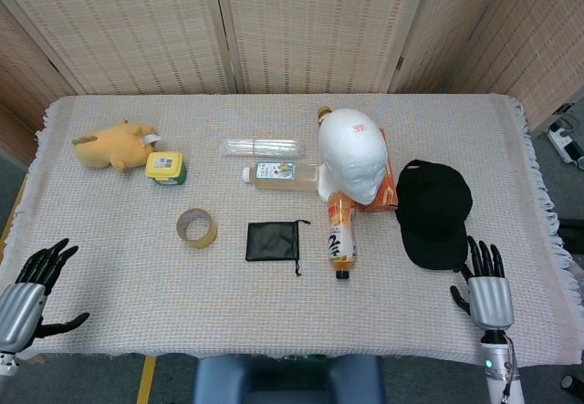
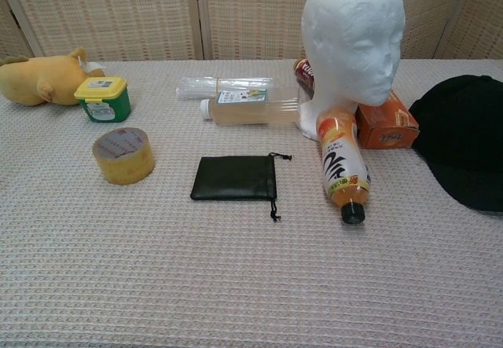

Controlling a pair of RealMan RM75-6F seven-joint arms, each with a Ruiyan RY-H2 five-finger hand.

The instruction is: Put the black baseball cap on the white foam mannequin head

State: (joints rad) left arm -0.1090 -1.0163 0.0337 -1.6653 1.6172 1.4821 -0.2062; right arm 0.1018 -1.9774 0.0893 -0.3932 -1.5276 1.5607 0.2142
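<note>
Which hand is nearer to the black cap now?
Right. The right hand sits just below the black cap, at its brim; the left hand is far across the table.
</note>
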